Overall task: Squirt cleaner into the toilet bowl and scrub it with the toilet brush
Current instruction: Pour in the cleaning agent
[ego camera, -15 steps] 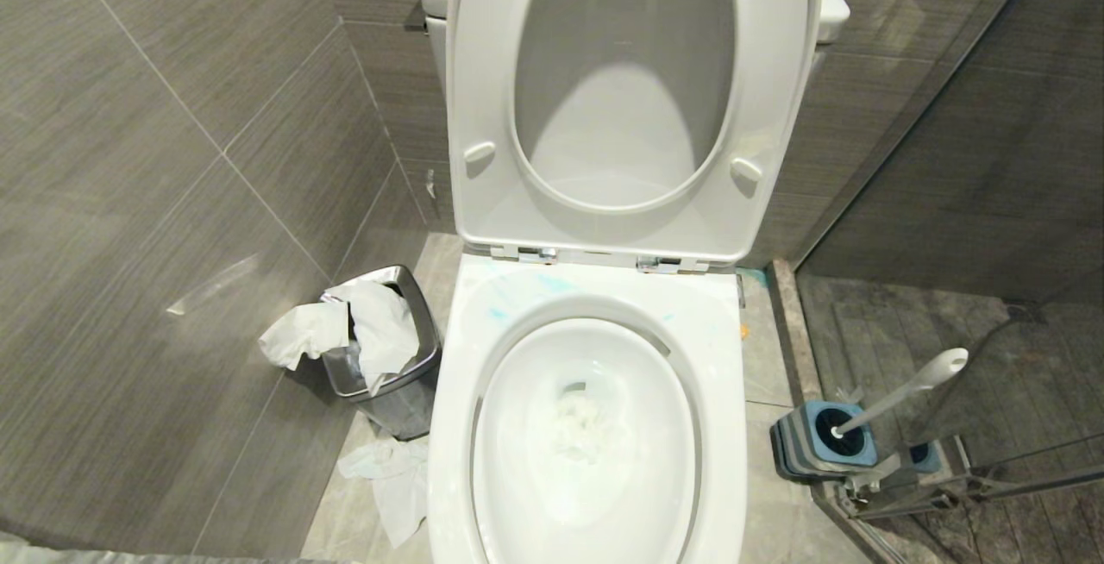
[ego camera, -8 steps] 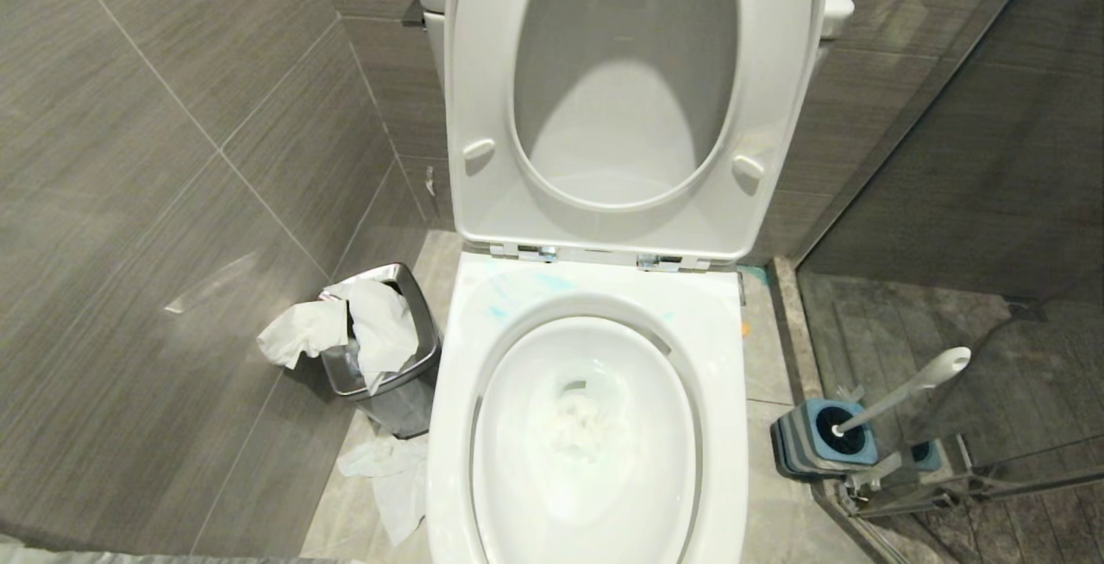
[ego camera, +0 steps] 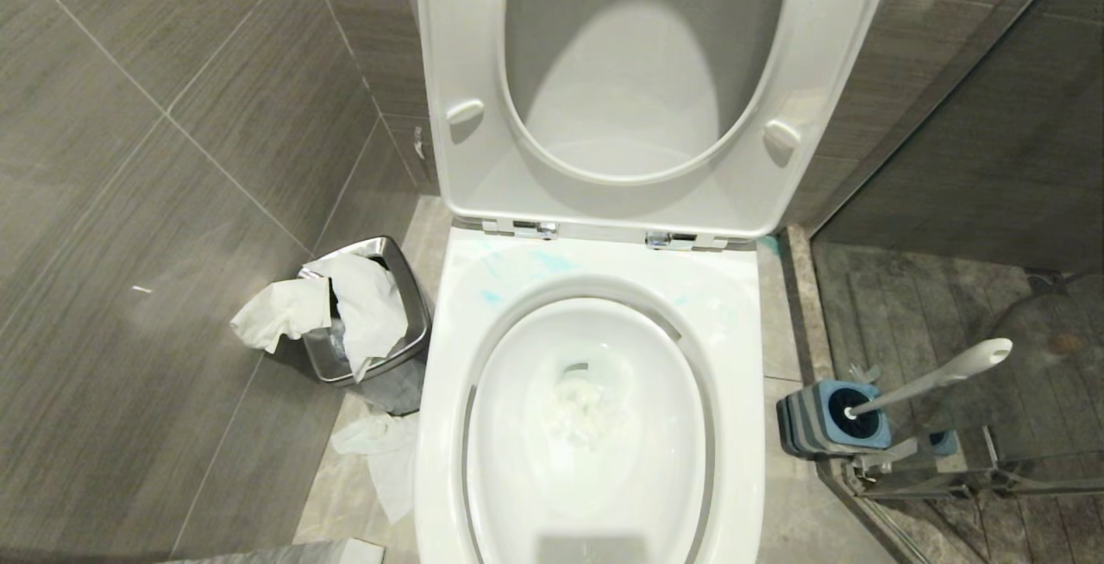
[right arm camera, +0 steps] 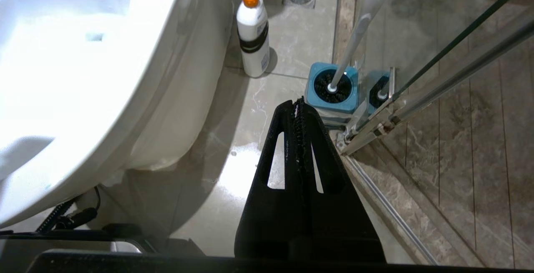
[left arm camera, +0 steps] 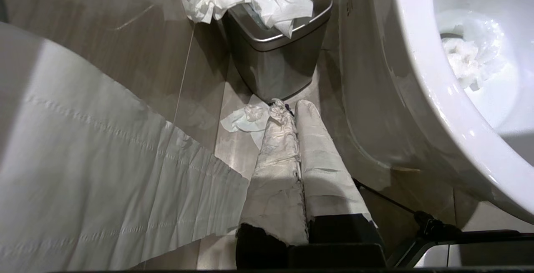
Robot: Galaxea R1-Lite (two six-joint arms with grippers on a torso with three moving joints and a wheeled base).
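Observation:
The white toilet bowl [ego camera: 444, 391] fills the middle of the head view, with seat and lid raised. Thin turquoise smears of cleaner [ego camera: 552, 262] mark the back of the rim. A wad of paper [ego camera: 586, 404] floats in the water. The toilet brush [ego camera: 940, 379] stands on the right in its blue holder [ego camera: 867, 439], its white handle leaning right. Neither arm shows in the head view. My left gripper [left arm camera: 292, 107] hangs shut left of the bowl [left arm camera: 417, 97], its fingers wrapped in paper. My right gripper [right arm camera: 298, 102] is shut and empty, pointing near the brush [right arm camera: 358, 26].
A steel waste bin [ego camera: 405, 348] stuffed with paper stands left of the toilet, with tissue [ego camera: 379, 460] on the floor. A white bottle with an orange cap [right arm camera: 253, 35] stands by the toilet's right side. The glass shower door frame [ego camera: 992, 482] is to the right of the holder. A toilet-paper strip [left arm camera: 83, 181] hangs nearby.
The whole head view has shifted: the toilet looks closer and larger, so the camera moved. Nothing in the scene itself has moved.

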